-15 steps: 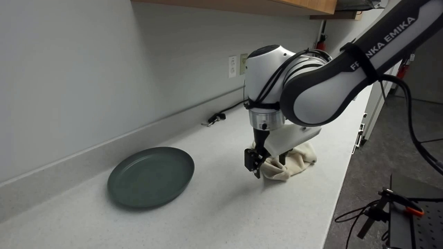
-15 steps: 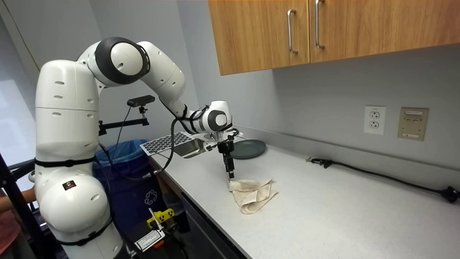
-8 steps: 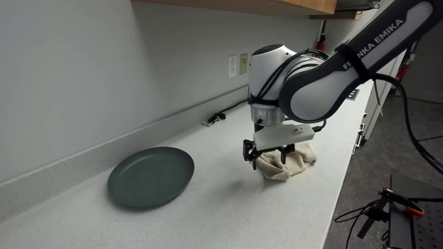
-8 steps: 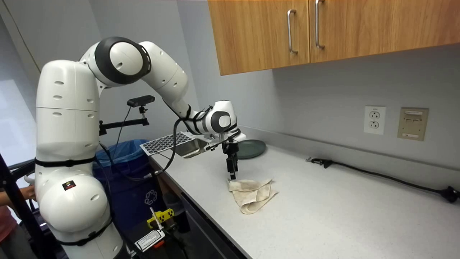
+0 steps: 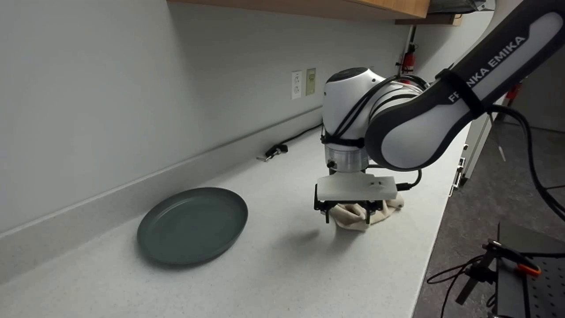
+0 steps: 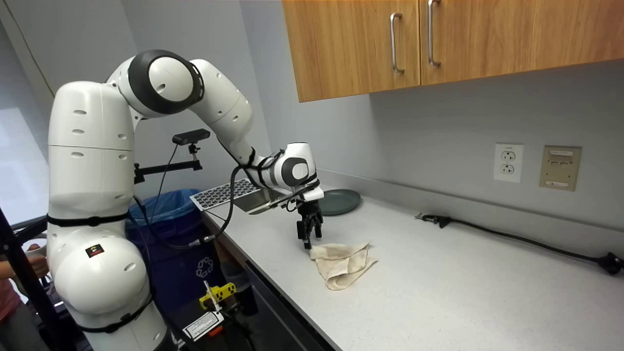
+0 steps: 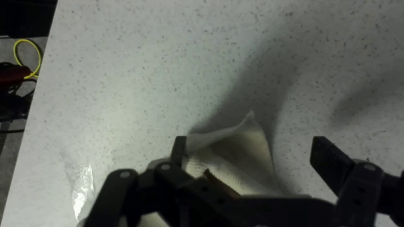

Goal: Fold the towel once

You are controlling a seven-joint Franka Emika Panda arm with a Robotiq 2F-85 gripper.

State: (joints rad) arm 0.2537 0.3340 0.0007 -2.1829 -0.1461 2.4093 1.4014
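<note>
In an exterior view, the claw (image 5: 348, 221) points down, spread, in front of a cream towel (image 5: 386, 210); a dark green plate (image 5: 193, 226) lies apart on the white counter (image 5: 282, 282). In an exterior view, the towel (image 6: 341, 265) lies rumpled on the counter, the claw (image 6: 312, 241) at its edge. In the wrist view, one towel corner (image 7: 235, 157) shows between the parted fingers (image 7: 329, 162).

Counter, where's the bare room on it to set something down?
The counter is bare between the towel and the black cord, and over most of the gap between towel and plate. It's crowded at the towel's plate-side end, where the open gripper hangs.
</note>
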